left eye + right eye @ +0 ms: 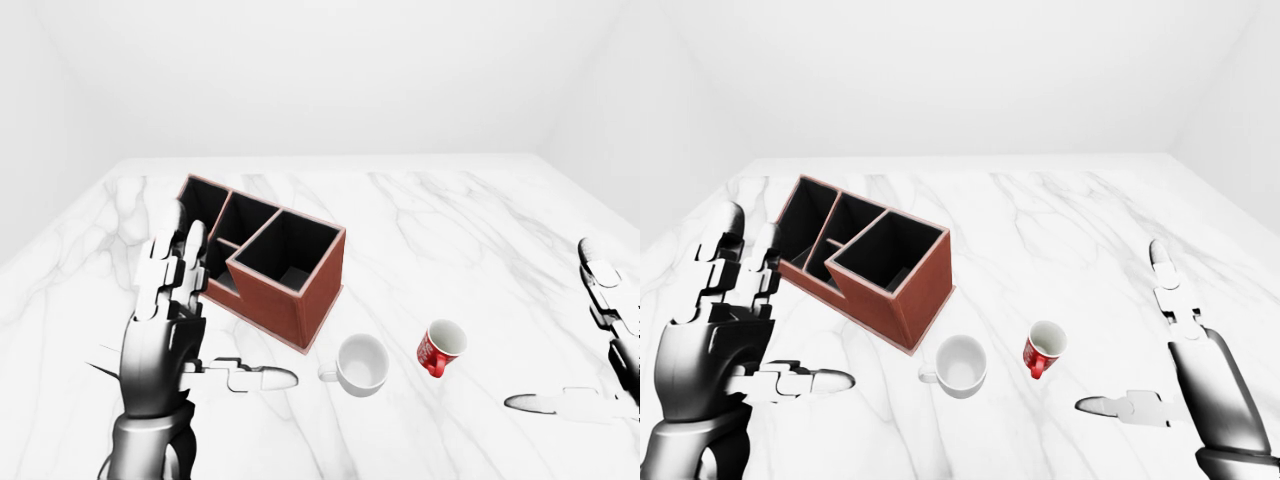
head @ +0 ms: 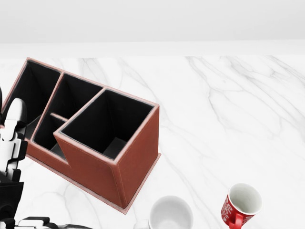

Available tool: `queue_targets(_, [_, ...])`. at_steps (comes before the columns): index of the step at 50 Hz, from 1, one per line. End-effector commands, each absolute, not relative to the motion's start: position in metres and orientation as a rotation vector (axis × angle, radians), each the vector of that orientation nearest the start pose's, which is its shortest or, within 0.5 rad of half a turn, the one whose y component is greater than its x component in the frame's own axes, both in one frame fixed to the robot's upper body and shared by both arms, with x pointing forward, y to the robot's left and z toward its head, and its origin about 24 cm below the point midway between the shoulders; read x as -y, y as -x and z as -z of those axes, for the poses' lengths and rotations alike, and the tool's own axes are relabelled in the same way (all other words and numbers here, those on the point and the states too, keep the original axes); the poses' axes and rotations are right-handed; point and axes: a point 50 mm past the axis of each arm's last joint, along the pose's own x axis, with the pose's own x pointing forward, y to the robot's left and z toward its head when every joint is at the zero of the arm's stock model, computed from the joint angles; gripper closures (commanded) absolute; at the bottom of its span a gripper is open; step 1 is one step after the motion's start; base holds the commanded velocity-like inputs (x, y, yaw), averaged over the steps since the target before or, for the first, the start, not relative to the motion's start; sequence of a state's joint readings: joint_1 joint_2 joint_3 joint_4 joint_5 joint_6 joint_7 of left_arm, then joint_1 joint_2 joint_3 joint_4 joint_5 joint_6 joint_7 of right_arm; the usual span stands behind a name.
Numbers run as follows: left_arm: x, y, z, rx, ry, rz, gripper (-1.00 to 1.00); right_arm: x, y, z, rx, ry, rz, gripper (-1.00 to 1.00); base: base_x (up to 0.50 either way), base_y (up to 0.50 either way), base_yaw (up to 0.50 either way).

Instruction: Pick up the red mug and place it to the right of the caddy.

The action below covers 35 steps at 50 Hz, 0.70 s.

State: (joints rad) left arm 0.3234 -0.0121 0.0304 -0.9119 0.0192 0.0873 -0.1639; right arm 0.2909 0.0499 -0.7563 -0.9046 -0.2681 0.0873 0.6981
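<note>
The red mug stands on the marble table, white inside, handle toward the view's bottom; it also shows in the head view. The red-brown caddy with black compartments stands to its left. A white mug sits between them. My left hand is open, raised at the left beside the caddy, holding nothing. My right hand is open at the right, apart from the red mug, holding nothing.
The marble table stretches toward the top of the views to a white wall. The white mug lies close to the caddy's right corner and left of the red mug.
</note>
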Motion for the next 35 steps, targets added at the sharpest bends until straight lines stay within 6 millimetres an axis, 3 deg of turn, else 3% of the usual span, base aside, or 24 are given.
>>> queue_targets(1, [-0.162,-0.158,-0.174,0.514,-0.104,0.034,-1.00,0.265,-0.125,-0.152,0.042,0.710,0.190,-1.00,0.00,0.00,0.00])
queue_targets(7, [-0.159,-0.158,-0.175,0.516,-0.104,0.043,-1.00,0.272,-0.135,-0.140,-0.012,0.699,0.162,-1.00,0.00,0.00,0.00])
queue_targets(29, [-0.162,-0.158,-0.175,0.517,-0.107,0.035,-1.00,0.274,-0.165,-0.134,-0.070,0.800,0.074,-1.00,0.00,0.00,0.00])
queue_targets(35, [-0.163,-0.158,-0.176,0.522,-0.108,0.034,-1.00,0.278,-0.176,-0.119,-0.135,0.786,0.029,-1.00,0.00,0.00,0.00])
